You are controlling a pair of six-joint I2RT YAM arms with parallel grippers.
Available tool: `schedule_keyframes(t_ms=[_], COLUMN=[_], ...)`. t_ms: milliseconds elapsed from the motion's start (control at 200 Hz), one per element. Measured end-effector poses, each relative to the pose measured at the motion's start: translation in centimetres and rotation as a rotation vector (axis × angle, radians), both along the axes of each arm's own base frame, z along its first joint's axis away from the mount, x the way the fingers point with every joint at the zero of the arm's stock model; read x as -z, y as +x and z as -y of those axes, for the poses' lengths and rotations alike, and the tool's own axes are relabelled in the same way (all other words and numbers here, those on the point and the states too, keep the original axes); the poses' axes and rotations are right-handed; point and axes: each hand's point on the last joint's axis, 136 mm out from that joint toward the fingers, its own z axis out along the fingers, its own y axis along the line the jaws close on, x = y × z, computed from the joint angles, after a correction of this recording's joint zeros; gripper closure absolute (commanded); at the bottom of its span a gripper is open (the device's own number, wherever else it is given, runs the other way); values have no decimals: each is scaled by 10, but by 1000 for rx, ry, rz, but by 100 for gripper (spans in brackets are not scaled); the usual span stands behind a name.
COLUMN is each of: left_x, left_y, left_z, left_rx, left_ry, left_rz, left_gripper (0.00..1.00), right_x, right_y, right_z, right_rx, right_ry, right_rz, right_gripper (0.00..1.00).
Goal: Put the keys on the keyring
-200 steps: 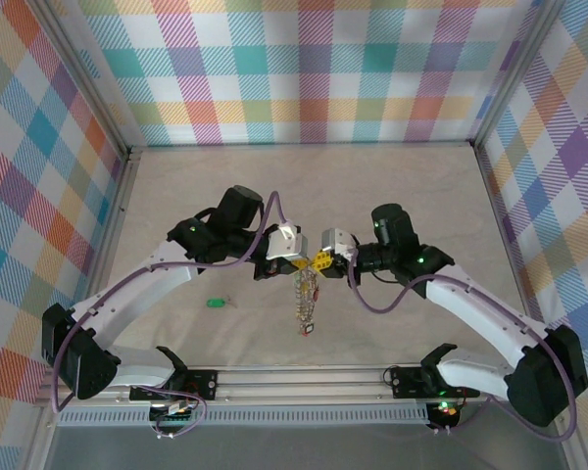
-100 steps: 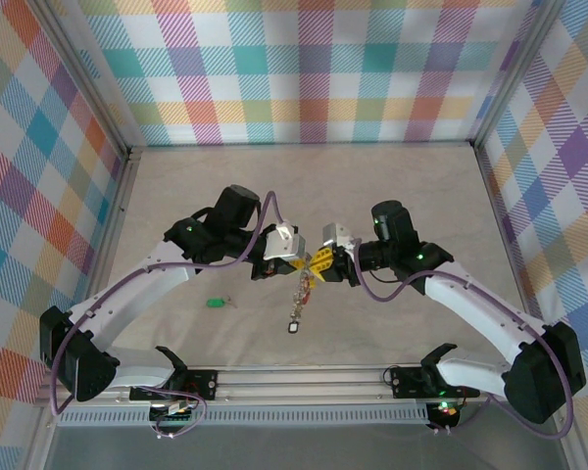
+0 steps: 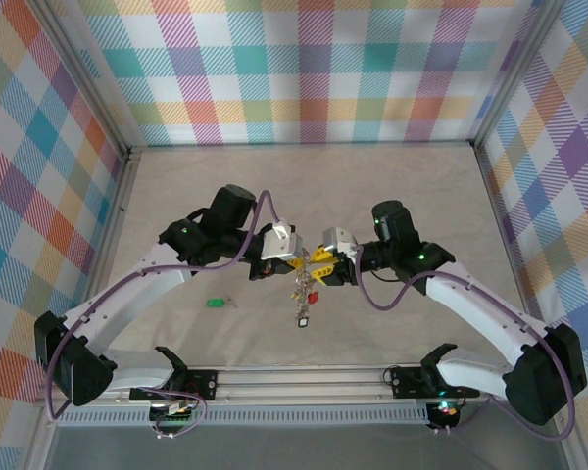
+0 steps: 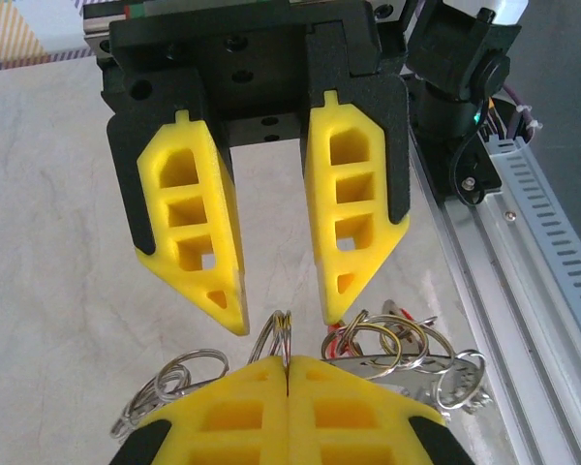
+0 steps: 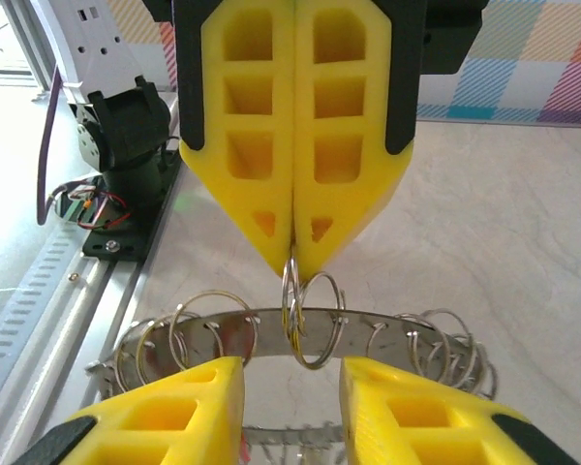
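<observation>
**A:** What is shown from the top external view?

**B:** The left gripper (image 3: pixel 290 258) and right gripper (image 3: pixel 322 260) are brought tip to tip over the middle of the table (image 3: pixel 392 186). A bunch of keys (image 3: pixel 302 294) is hung just below them. One green-tagged key (image 3: pixel 216 302) is seen lying on the table, apart from the bunch, to the near left.

**A:** And from the left wrist?

**B:** The left fingers (image 4: pixel 358 417) are clenched flat together on a small split ring (image 4: pixel 283 339), which is held edge-on. The right fingers (image 4: pixel 353 213) are spread apart just beyond it, and nothing is gripped between them.

**A:** From the right wrist?

**B:** The keyring (image 5: pixel 368 323) is seen as a grey band curved from left to right and fringed with small rings. It lies just past the parted right fingertips. The pinched split ring appears to be threaded on it, though the joint is too fine for that to be certain.

**A:** How is this step best done?

**B:** The left clamp is probably best held firm and level, so that the bunch is not swung or dropped. The right gripper should be drawn straight back, so that no loop is snagged by a fingertip. The loose key could then be fetched. It is likely best taken by its tag, so that its hole is left free for threading.
</observation>
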Motion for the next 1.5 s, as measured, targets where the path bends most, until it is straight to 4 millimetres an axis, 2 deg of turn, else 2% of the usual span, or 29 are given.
schedule_keyframes(t_ms=[275,440,550,665,960,1110,1500], left_x=[-2,-2,-3,-4,-5,-5,-6], left_y=[-3,-4,-3,-3,-3,-3,-4], left_z=[1,1,1,1,2,2,3], left_rx=[10,9,7,6,12,14,18], left_ry=[-11,-15,-18,-21,-29,-31,-36], left_rz=[-17,-29,-28,-25,-24,-26,-31], left_gripper=[100,100,100,100,100,100,100], right_x=[-7,-8,-6,-4,9,9,1], right_y=[-4,-1,3,7,12,10,8], right_z=[-3,-7,-7,-6,-4,-3,-1], right_rx=[6,21,38,54,86,92,124], right_ry=[12,9,5,-8,-31,-4,67], right_rz=[112,160,174,190,196,193,216], right_gripper=[70,82,80,70,75,66,68])
